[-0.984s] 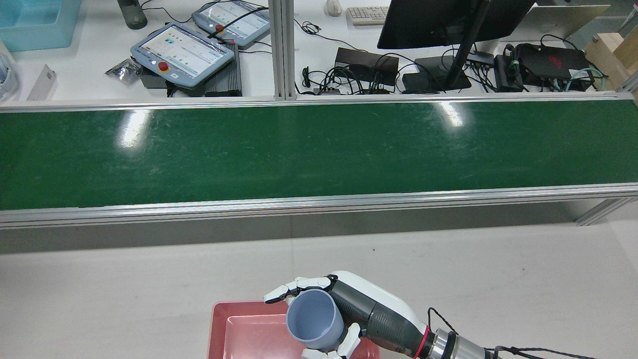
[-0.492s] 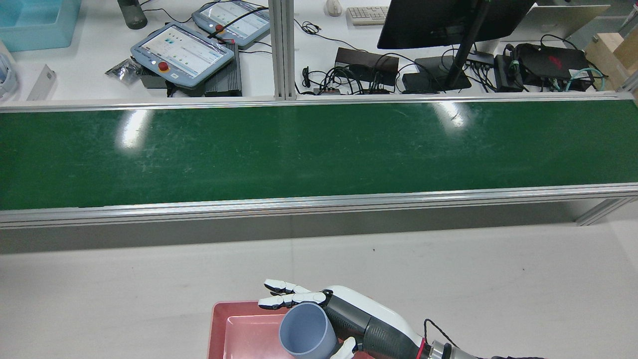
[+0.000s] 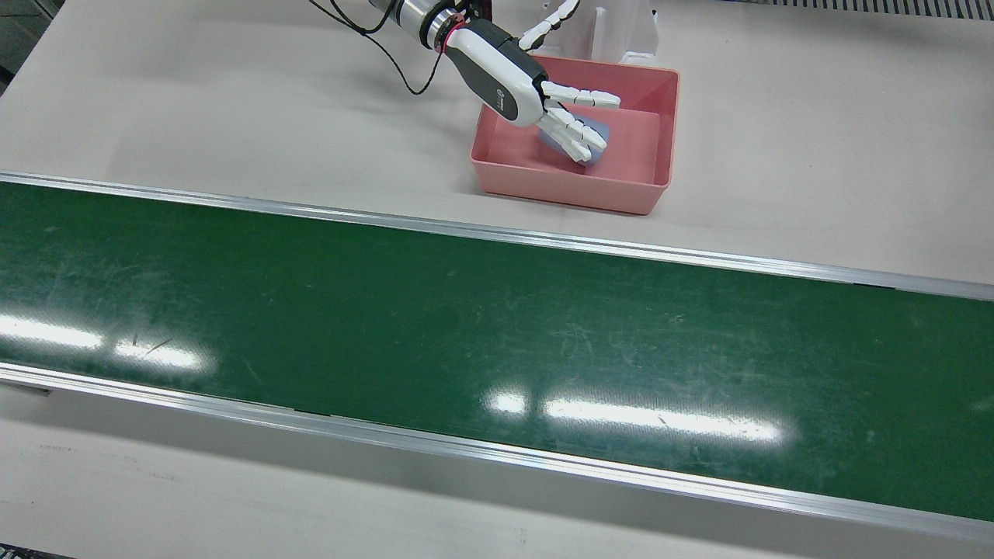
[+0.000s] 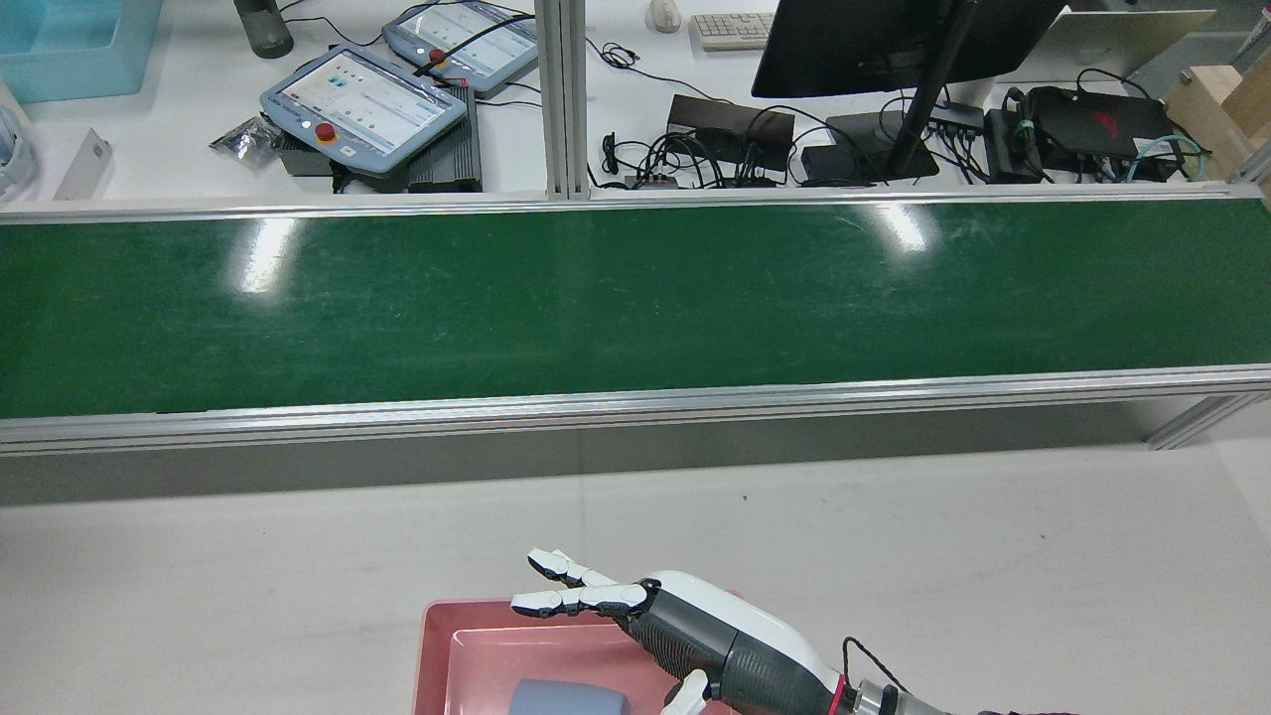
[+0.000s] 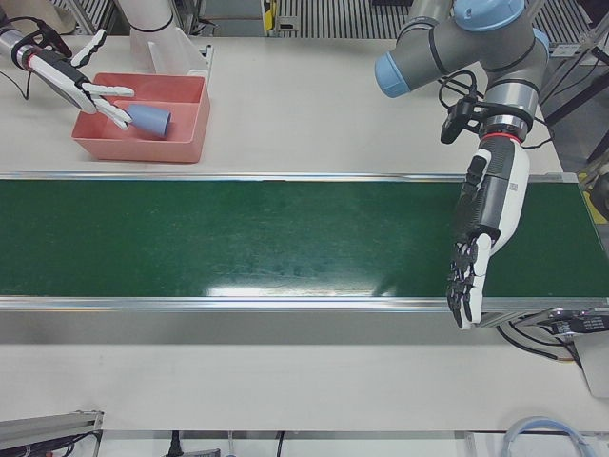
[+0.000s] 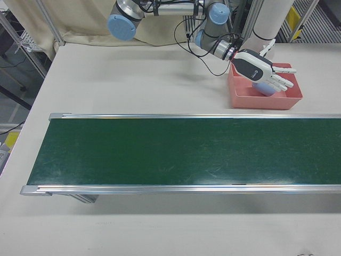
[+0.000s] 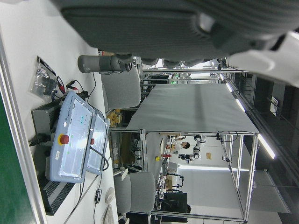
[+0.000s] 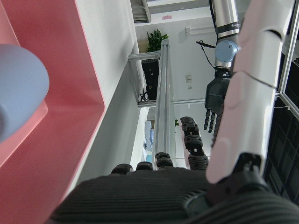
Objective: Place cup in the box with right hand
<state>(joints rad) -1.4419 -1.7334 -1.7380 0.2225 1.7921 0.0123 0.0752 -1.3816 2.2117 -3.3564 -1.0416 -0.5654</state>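
Note:
The grey-blue cup (image 3: pixel 550 141) lies on its side inside the pink box (image 3: pixel 567 186), clear of any grip. My right hand (image 3: pixel 528 89) hovers just over it, open, with its fingers spread flat above the box. The rear view shows the cup (image 4: pixel 568 699) on the box floor (image 4: pixel 434 636) beside the right hand (image 4: pixel 685 621). In the left-front view the cup (image 5: pixel 150 118) points its mouth toward the box's right wall. My left hand (image 5: pixel 485 219) hangs open over the belt's operator-side edge, far from the box, holding nothing.
A long green conveyor belt (image 3: pixel 466 326) with aluminium rails crosses the table between the box and the operators' side. A white pedestal base (image 3: pixel 625 31) stands right behind the box. Teach pendants (image 4: pixel 362 104), cables and a monitor (image 4: pixel 894 40) sit on the desk beyond the belt.
The right hand opened its fingers and let the cup go. The cup dropped from the hand and now lies on its side in the box.

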